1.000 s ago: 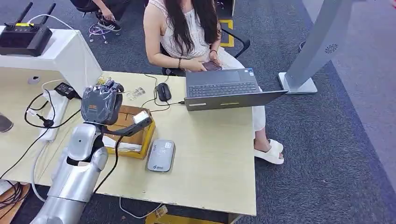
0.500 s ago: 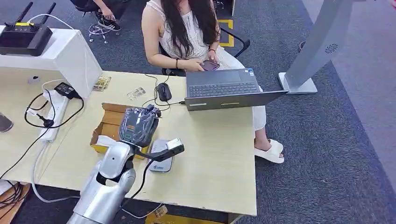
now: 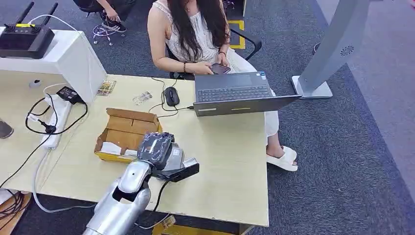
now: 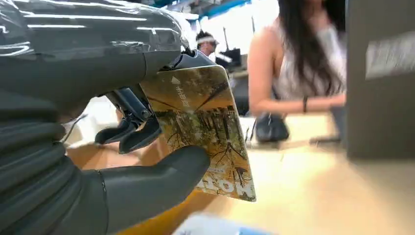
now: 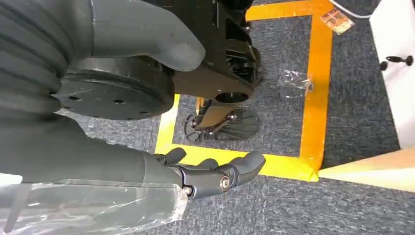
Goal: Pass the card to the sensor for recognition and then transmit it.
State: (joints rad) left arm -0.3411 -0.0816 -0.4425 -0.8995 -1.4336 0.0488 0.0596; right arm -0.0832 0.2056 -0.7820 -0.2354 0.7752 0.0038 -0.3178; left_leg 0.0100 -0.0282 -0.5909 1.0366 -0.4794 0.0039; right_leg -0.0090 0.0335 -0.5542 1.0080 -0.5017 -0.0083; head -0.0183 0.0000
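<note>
Most of the sensor was hidden under the left hand, which pinched the card between thumb and fingers above it. Right hand hung empty, fingers loosely spread. Cardboard box sat at 10 o'clock of the sensor; laptop farther, 1 o'clock.

Left arm reaches forward over the table, wrist bent. Left hand pinches a card between thumb and fingers. Right hand hangs low, fingers loosely curled, holding nothing.
</note>
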